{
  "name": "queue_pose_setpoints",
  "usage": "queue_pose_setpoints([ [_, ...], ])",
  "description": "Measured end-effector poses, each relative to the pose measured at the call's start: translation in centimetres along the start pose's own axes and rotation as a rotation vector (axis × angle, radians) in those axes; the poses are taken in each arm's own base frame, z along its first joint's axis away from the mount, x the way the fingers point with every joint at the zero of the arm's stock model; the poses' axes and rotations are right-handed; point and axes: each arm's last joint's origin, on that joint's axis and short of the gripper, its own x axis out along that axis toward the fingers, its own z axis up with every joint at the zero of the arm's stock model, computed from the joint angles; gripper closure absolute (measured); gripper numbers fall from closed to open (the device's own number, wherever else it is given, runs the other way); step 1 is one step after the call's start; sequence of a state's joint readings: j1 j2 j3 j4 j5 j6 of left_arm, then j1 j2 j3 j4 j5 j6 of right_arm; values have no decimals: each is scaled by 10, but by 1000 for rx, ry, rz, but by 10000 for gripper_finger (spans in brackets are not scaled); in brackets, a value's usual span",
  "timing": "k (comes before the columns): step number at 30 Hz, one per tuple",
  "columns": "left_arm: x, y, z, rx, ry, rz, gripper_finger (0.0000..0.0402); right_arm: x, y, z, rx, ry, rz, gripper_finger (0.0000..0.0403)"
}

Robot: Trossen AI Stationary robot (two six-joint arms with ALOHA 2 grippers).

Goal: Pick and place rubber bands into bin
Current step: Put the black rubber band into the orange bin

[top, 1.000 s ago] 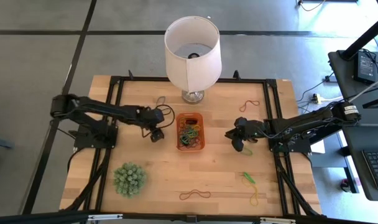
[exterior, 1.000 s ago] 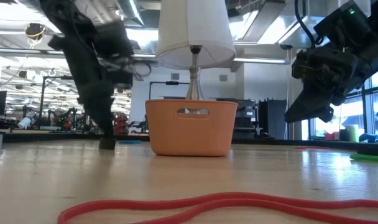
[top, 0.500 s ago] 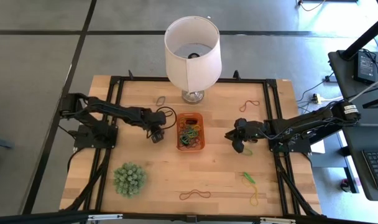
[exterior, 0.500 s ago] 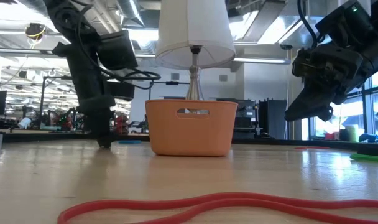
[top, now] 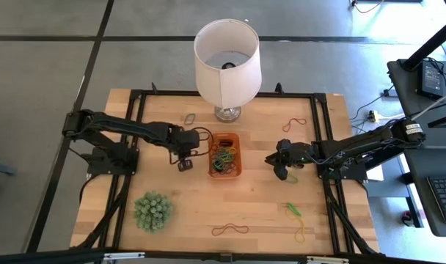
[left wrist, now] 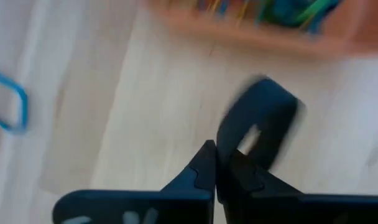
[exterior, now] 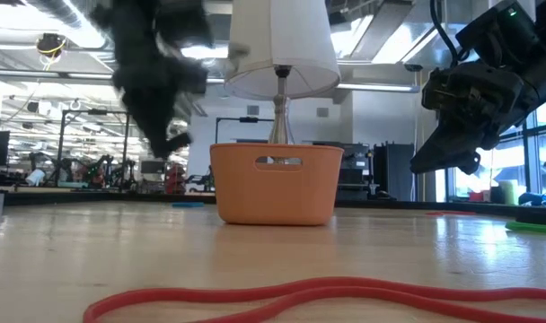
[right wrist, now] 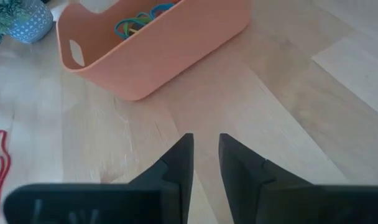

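Observation:
The orange bin (top: 224, 154) sits mid-table with several coloured rubber bands inside it. My left gripper (top: 183, 163) hangs just left of the bin, raised off the wood in the low view (exterior: 171, 144), and is shut on a black rubber band (left wrist: 258, 118). My right gripper (top: 280, 166) hovers to the right of the bin; it is open (right wrist: 206, 155) with nothing between its fingers. Loose bands lie flat on the table: a grey one (top: 189, 117), a red-brown one (top: 294, 123), a green one (top: 293, 209), a yellow one (top: 300, 235) and another red-brown one (top: 230, 229). My left gripper pinches the black band between its two fingertips at one end of the loop (left wrist: 231, 157). The fingers come from above, pointing steeply down. The rest of the loop sticks out past the fingertips, lifted clear of the table.
A white lampshade on a metal foot (top: 227, 62) stands behind the bin at the far edge. A spiky green ball plant (top: 152, 211) sits near left. A blue-looking band (left wrist: 9, 106) lies on the wood near my left gripper. Bare wood lies between bin and near edge.
My left gripper stood with its fingertips down on the table left of the bin; it has now risen well off the wood, still close to the bin's left side. My right gripper has kept still.

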State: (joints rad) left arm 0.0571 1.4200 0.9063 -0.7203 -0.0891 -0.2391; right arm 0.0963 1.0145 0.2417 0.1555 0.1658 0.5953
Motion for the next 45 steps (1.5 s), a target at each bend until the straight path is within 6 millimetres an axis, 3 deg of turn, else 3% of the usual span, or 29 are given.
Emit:
queue_pose_setpoints([
  [7,-49,-13,44,75,-188,-2,398,0,0,0,1,1,0,323],
  [13,-54,-23,79,166,-261,-6,398,0,0,0,1,0,0,323],
  [17,-37,-30,101,216,-239,5,398,0,0,0,1,1,-1,323],
  [23,6,-41,129,292,-166,22,398,0,0,0,1,1,-1,323],
  [32,59,-32,135,217,-6,50,398,0,0,0,1,1,-1,323],
  [45,68,-25,131,140,65,39,398,0,0,0,1,1,0,323],
])
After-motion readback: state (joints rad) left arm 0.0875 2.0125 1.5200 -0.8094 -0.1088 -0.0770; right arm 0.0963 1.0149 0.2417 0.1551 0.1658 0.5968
